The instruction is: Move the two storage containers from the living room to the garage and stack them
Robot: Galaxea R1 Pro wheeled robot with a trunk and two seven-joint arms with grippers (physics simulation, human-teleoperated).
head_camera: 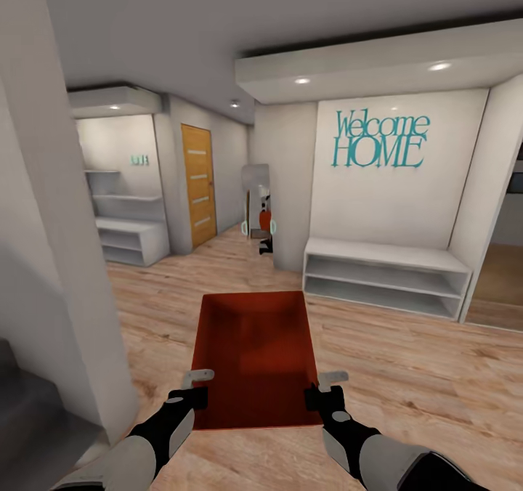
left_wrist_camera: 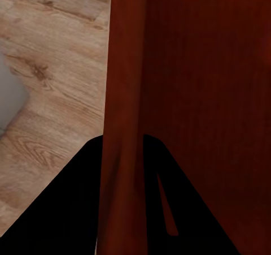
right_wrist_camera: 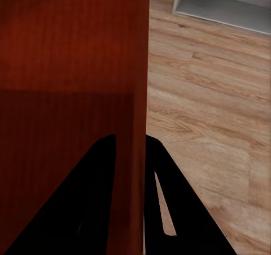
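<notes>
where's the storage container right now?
Head view: the storage container is low and centre, carried above the wood plank floor, left tool clamped on its left wall and right tool on its right wall, facing the white shelf bench.

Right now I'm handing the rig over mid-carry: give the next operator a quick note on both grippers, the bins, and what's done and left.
Left gripper: jaws shut on the left wall of the storage container. Right gripper: jaws shut on its right wall.
The container is held level and open side up in front of the robot, above light wood plank floor.
The robot stands in a hallway, facing a Welcome HOME wall with a white low shelf under it, and a wooden door farther left.
Done: one bin picked up.
Left: carry it to the garage and set it down; then handle the second bin and the stacking.
</notes>
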